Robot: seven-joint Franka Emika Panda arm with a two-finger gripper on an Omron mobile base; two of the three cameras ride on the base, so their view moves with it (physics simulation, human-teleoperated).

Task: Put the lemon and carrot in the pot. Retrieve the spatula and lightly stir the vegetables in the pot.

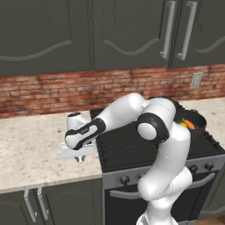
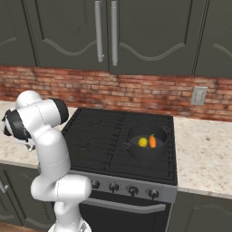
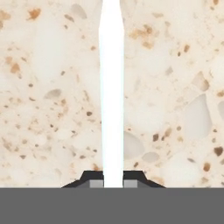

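My gripper (image 1: 79, 158) is down on the speckled counter just left of the stove. In the hand view my gripper (image 3: 113, 182) is shut on the spatula's thin white handle (image 3: 111, 87), which runs straight up between the dark fingertips (image 3: 94, 178); the spatula's head is out of frame. The black pot (image 2: 133, 149) stands on the stove's right rear burner. Inside it lie the yellow lemon (image 2: 142, 142) and the orange carrot (image 2: 152, 141) side by side. From the left base view the pot (image 1: 198, 118) sits behind my elbow, with the carrot (image 1: 189, 124) and lemon (image 1: 183, 125) partly showing.
The black stovetop (image 2: 99, 136) with front knobs (image 2: 132, 190) sits between two beige speckled counter stretches (image 1: 30, 145) (image 2: 204, 154). A brick wall (image 2: 136, 90) with an outlet (image 2: 197, 95) runs behind, and dark cabinets (image 1: 110, 30) hang above.
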